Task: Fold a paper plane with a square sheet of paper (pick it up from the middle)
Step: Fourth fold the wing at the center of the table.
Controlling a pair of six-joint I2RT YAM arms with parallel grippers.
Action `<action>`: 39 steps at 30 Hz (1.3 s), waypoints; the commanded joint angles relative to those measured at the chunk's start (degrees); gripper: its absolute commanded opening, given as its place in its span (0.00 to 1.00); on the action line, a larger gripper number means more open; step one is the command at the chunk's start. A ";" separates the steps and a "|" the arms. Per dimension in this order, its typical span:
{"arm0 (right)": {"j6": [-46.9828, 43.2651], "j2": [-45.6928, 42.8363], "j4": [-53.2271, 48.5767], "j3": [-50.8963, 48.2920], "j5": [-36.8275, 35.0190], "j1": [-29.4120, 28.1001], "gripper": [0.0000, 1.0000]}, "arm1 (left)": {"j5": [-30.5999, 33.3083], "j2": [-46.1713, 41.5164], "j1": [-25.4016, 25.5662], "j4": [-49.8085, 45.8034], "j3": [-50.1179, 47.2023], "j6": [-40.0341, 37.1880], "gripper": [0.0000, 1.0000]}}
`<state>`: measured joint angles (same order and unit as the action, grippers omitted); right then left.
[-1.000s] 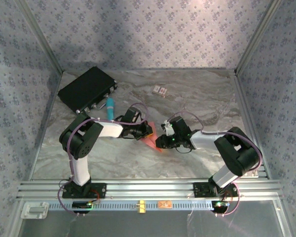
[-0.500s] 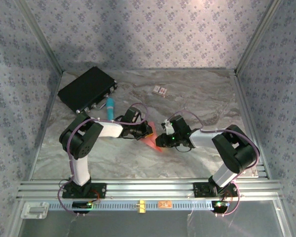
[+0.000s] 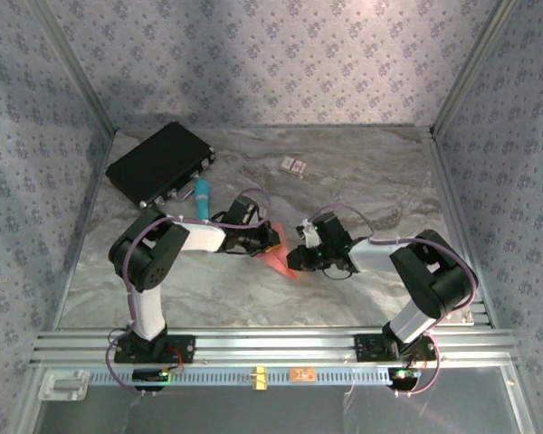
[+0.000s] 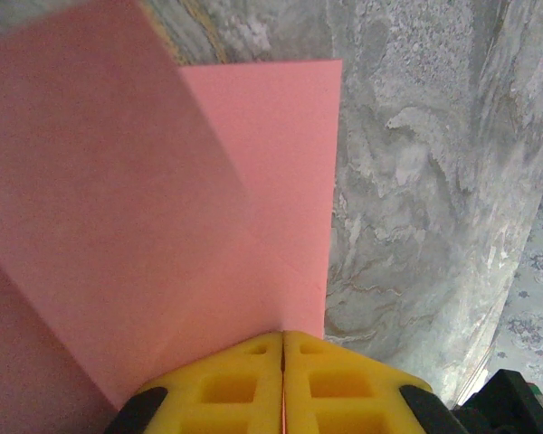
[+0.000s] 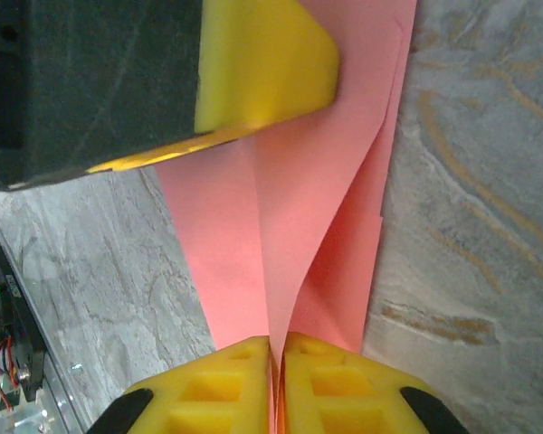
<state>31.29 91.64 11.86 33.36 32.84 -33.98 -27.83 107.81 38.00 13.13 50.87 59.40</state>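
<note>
The square sheet of paper (image 3: 281, 263) is salmon pink, folded into layered flaps, and resting on the marble table between both arms. In the left wrist view the paper (image 4: 163, 208) fans out from my left gripper (image 4: 282, 336), whose yellow pads are pressed together on its edge. In the right wrist view my right gripper (image 5: 276, 342) is shut on a creased fold of the paper (image 5: 317, 181), and a yellow finger of the left gripper (image 5: 262, 63) pinches the far end. From above, the left gripper (image 3: 271, 240) and right gripper (image 3: 296, 259) almost meet.
A black case (image 3: 158, 163) lies at the back left with a teal marker (image 3: 202, 192) beside it. A tiny patterned card (image 3: 293, 165) sits at the back centre. Metal frame posts and patterned walls bound the table; an aluminium rail (image 3: 271, 348) runs along the near edge.
My right gripper closed its jaws on the paper's fold. The left arm kept still, still pinching the paper.
</note>
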 commanded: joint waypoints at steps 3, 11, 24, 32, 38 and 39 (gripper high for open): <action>1.12 -0.77 1.59 -2.71 2.22 0.39 0.08 | 0.25 1.81 -0.02 -1.61 -0.27 -1.12 0.09; 2.10 -0.75 4.07 -6.68 2.59 0.49 0.06 | 0.50 1.68 0.03 -1.57 -0.42 -0.95 0.09; 2.03 -4.68 0.67 -8.99 3.19 0.59 0.09 | 0.62 1.70 0.05 -1.77 -0.55 -0.95 0.09; 2.28 -3.11 -0.66 -8.76 3.63 -0.73 0.04 | 0.58 1.73 -0.03 -1.70 -0.42 -0.94 0.09; 2.46 -3.39 -2.80 -8.50 3.48 -1.17 0.07 | 1.55 1.44 -0.02 -2.10 -0.99 -0.86 0.09; 2.50 -3.77 -3.44 -8.49 3.42 -1.26 0.07 | 1.56 1.50 -0.03 -1.97 -0.96 -0.86 0.09</action>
<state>33.65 87.77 16.10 25.47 34.74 -34.04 -29.15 108.05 38.28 13.13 50.87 59.40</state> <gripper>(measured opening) 0.070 0.088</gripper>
